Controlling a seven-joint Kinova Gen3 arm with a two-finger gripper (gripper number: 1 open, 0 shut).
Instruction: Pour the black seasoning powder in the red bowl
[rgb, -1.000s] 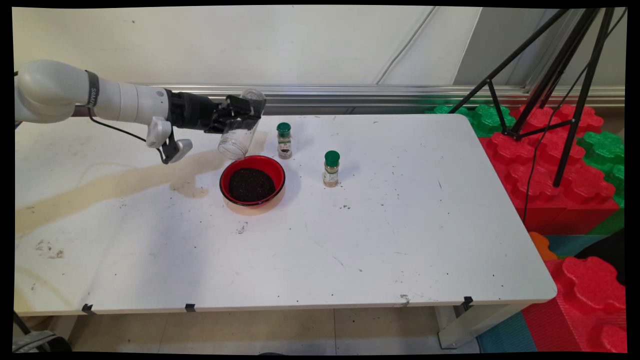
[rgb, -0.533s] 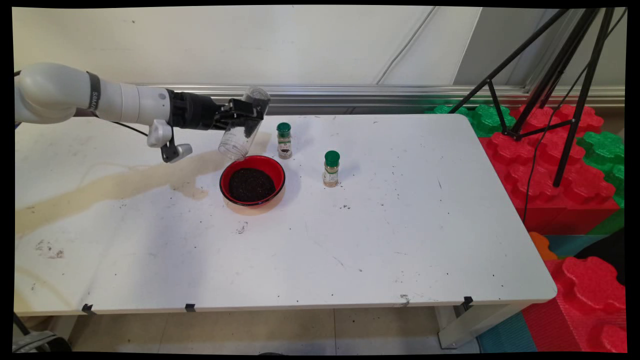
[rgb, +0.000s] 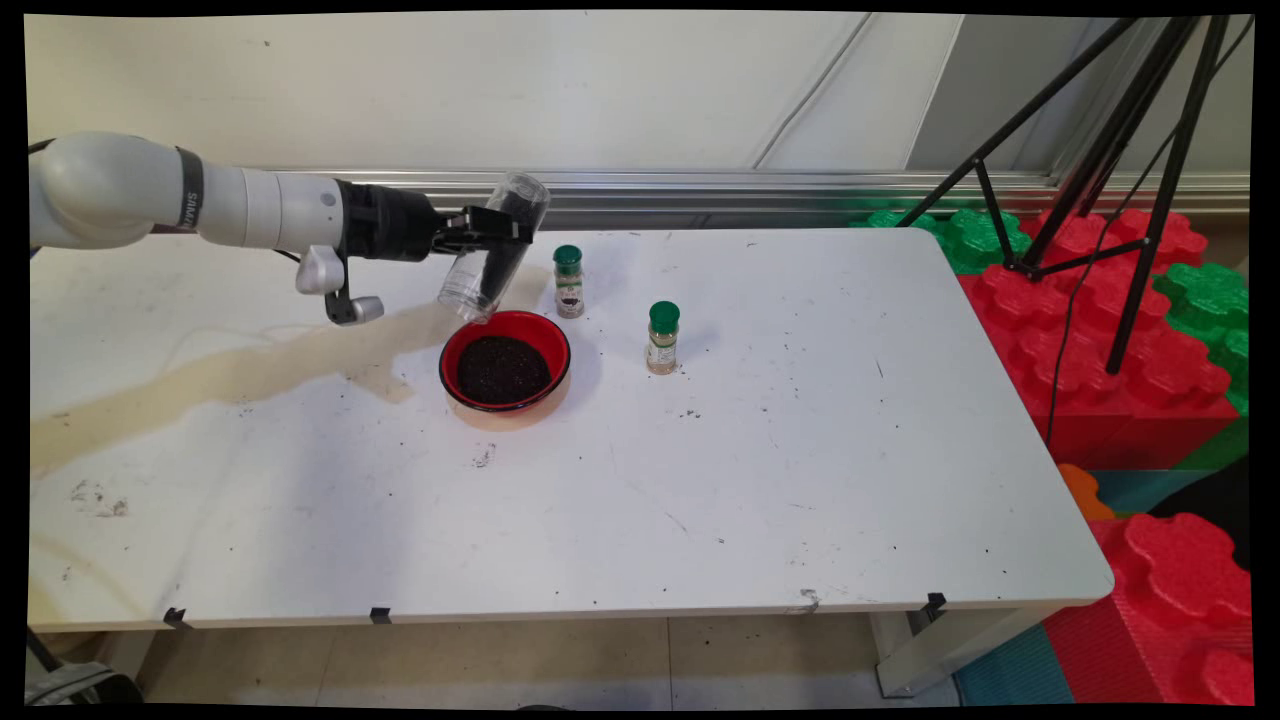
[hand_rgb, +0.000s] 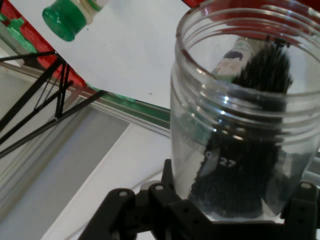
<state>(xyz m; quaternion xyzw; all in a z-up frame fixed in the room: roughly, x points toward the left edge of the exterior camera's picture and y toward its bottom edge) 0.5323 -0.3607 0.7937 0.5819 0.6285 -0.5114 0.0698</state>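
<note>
Above the table (rgb: 800, 450), end effector (rgb: 490, 238) pinches a tilted clear jar (rgb: 493, 250) holding dark grains; red bowl (rgb: 505, 372) just below its mouth.

A robotics lab or test room: a stained white rectangular counter (rgb: 800, 480) stands before a bare pale wall (rgb: 450, 90), beside a black metal tripod (rgb: 1110, 150) and stacked giant red and green plastic building blocks (rgb: 1130, 330).
</note>
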